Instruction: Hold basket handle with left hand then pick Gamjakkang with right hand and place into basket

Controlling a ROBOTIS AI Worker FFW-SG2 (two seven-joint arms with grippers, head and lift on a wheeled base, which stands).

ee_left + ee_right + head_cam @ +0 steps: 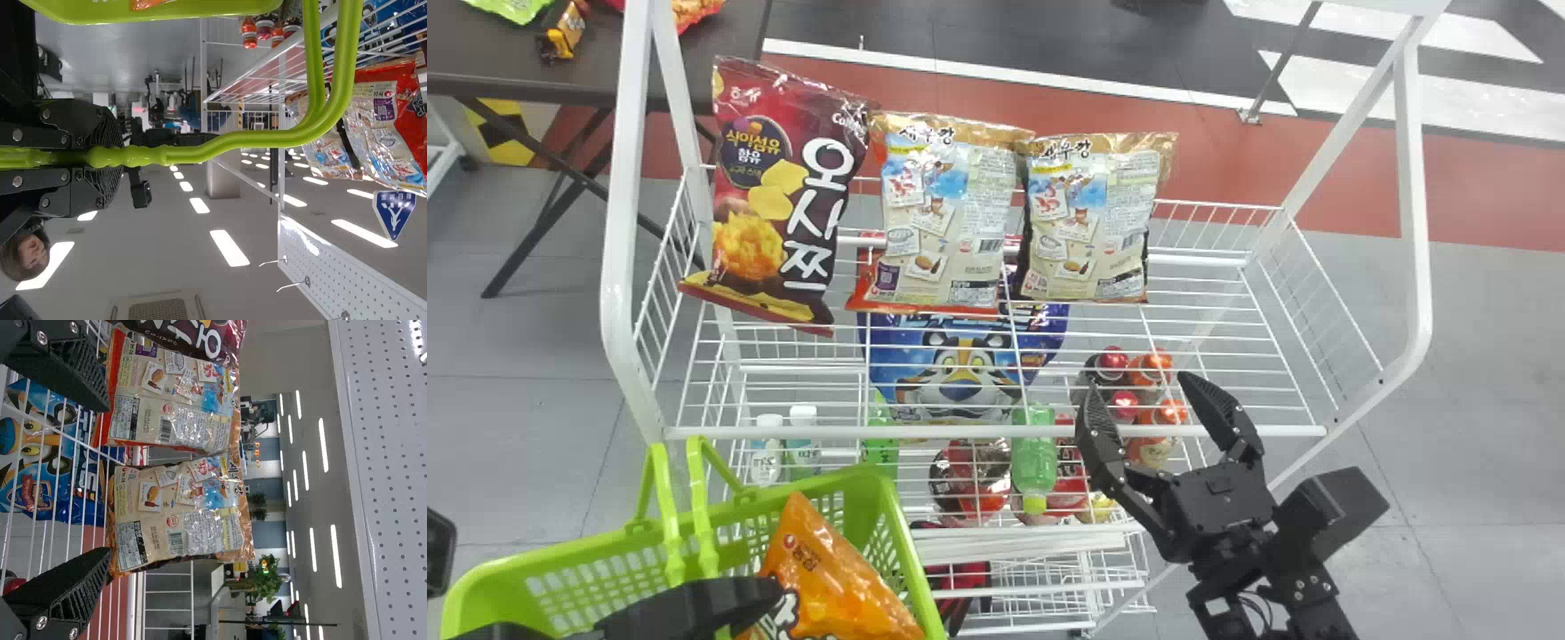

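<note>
Head view: the rack (996, 432) stands in the middle. At its near left corner is the green basket (911, 560), with the Gamjakkang (827, 578), an orange bag, inside it. The left pincer (694, 606) is at the handle (704, 524), to the near left of the rack. The right pincer (1136, 386) is over the rack's near edge, to the right, spread wide and holding nothing. On the rack's top shelf stand a dark red bag (783, 196), then two beige bags (947, 213) (1094, 218) to its right. Lower in the rack are a blue bag (960, 364) and a green bottle (1034, 458). Behind the rack, to the left, is a table (596, 67) with snacks on it.

Left wrist view: the left pincer (110, 157) is closed around the handle, beside the rack.

Right wrist view: the right pincer (107, 479) has its fingers well apart, with nothing between them. The beige bags stand on the rack beyond the fingers, with the dark red bag next to them.
</note>
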